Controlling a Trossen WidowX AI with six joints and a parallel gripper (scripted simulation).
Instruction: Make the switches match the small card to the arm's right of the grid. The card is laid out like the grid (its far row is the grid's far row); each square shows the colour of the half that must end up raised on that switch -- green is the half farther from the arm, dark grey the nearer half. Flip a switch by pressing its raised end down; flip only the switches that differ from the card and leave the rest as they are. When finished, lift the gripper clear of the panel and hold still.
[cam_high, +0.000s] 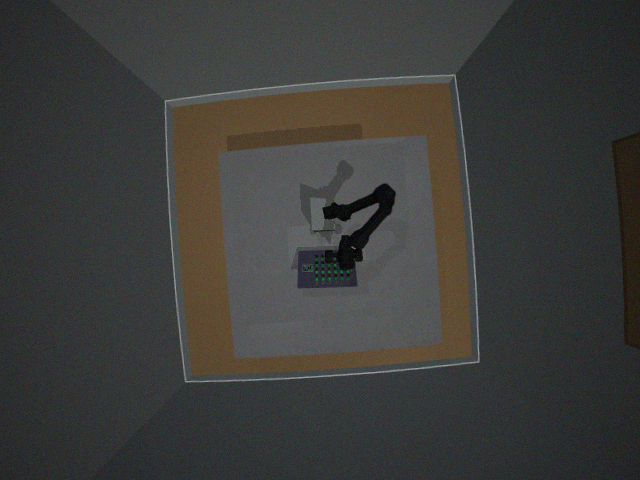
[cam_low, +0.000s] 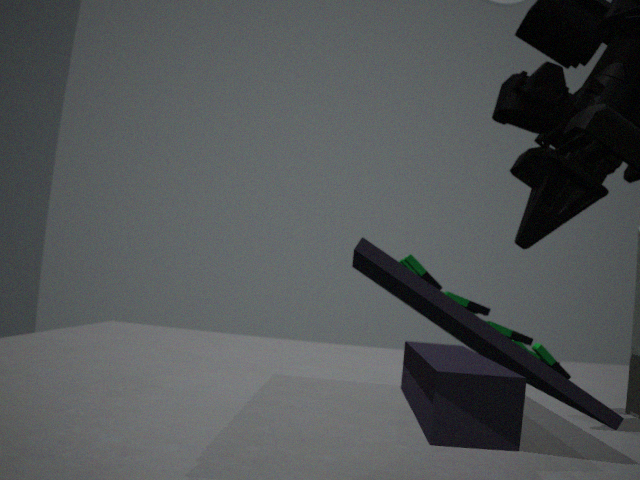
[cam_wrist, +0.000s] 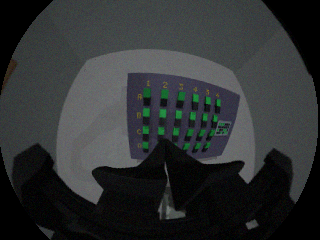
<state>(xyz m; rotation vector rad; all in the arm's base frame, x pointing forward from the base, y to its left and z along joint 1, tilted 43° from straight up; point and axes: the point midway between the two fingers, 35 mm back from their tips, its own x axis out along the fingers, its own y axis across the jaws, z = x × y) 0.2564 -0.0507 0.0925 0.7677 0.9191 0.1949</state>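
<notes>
The claw (cam_high: 347, 266) (cam_low: 523, 243) (cam_wrist: 163, 142) is clenched on nothing, its tips pressed together and pointing down at a slant. From the side I can see air between those tips and the switches below, so it touches none of them. Seen from the wrist, the tips cover part of the row marked D.

Under it, the purple panel (cam_high: 306, 282) (cam_low: 485, 330) (cam_wrist: 190, 82) slopes, its far edge high and its near edge low. A purple block (cam_low: 478, 408) stands beneath the raised part. The switches (cam_high: 329, 272) (cam_low: 457, 298) (cam_wrist: 163, 113), each half green and half dark, sit in four rows lettered A to D and six columns numbered along the far edge. On the side profile, some tilt with the green end up, others with the dark end up.

The small card (cam_high: 307, 268) (cam_wrist: 223, 128) lies on the same panel, just beside column 6; its squares are too small for me to read surely.

The black arm (cam_high: 385, 193) (cam_low: 610, 98) bends out to one side above the pale worktop (cam_high: 310, 325) (cam_low: 170, 382) (cam_wrist: 95, 100), which carries the panel.
</notes>
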